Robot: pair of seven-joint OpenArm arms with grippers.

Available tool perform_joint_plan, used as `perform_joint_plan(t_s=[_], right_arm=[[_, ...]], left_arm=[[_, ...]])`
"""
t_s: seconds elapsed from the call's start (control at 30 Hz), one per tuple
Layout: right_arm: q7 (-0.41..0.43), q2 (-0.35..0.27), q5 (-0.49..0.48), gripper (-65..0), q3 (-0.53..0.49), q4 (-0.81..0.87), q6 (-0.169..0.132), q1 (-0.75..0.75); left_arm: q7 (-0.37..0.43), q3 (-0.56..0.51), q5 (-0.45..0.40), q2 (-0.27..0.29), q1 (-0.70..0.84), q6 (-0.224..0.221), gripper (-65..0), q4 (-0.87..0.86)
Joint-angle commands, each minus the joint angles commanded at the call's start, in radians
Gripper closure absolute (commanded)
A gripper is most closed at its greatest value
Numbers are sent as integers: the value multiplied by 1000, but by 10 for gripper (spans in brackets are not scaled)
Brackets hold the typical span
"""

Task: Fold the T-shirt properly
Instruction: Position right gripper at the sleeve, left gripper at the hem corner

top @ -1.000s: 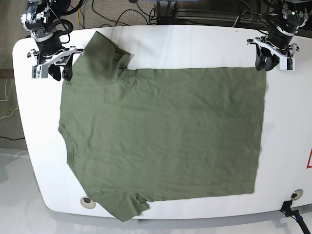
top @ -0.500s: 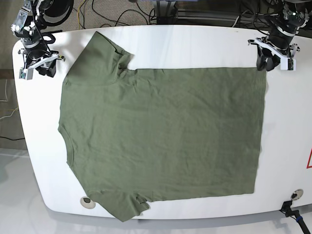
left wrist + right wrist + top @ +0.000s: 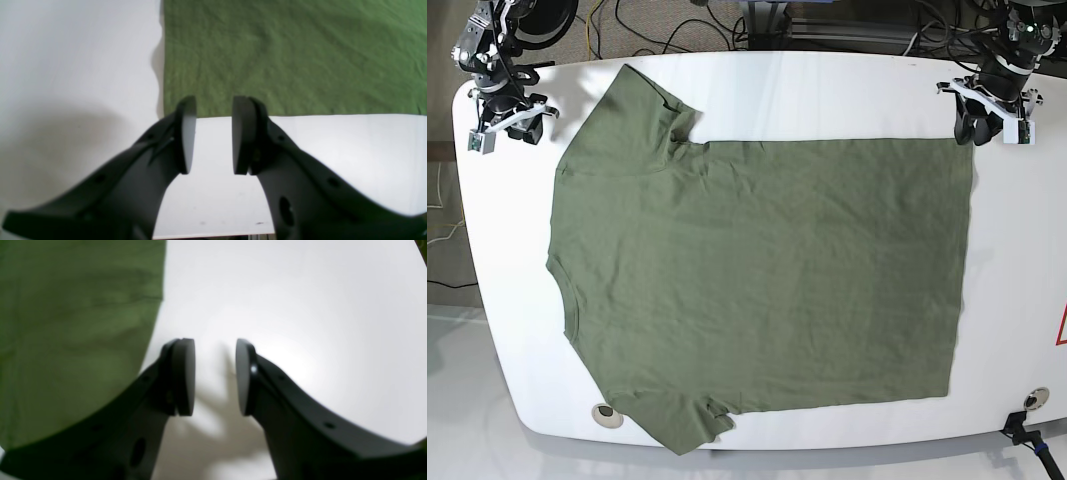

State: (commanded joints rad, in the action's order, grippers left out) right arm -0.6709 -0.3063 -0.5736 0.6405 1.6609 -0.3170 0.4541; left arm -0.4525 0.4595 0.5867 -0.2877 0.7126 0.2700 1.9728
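Observation:
The olive-green T-shirt (image 3: pixel 757 280) lies spread flat on the white table (image 3: pixel 827 90), collar toward the left and hem toward the right. My left gripper (image 3: pixel 973 132) hovers at the shirt's far right hem corner. In the left wrist view it (image 3: pixel 213 110) is open and empty, its fingertips (image 3: pixel 186 110) just over the shirt's edge (image 3: pixel 283 66). My right gripper (image 3: pixel 519 130) is at the table's far left corner, apart from the far sleeve (image 3: pixel 632 110). In the right wrist view it (image 3: pixel 215 350) is open and empty over bare table, with the shirt (image 3: pixel 66 323) to its left.
Cables (image 3: pixel 677 30) and equipment lie beyond the table's far edge. A round grommet (image 3: pixel 605 412) sits in the table near the front left. A black clamp (image 3: pixel 1025 428) is fixed at the front right corner. The shirt's near sleeve (image 3: pixel 689 425) reaches the front edge.
My right gripper has drawn back from the far sleeve to the table's far left corner. The sleeve lies flat. My left gripper has hardly moved.

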Motion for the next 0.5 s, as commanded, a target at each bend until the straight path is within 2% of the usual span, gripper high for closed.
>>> perform_joint_plan(t_s=[0.3, 0.5], right_arm=[[-17, -3, -11, -199, 4, -34, -6, -29], [-24, 27, 6, -198, -54, -17, -23, -23]], left_arm=[[-2, 4, 1, 0, -1, 4, -170, -2], [2, 1, 5, -1, -3, 4, -171, -4]])
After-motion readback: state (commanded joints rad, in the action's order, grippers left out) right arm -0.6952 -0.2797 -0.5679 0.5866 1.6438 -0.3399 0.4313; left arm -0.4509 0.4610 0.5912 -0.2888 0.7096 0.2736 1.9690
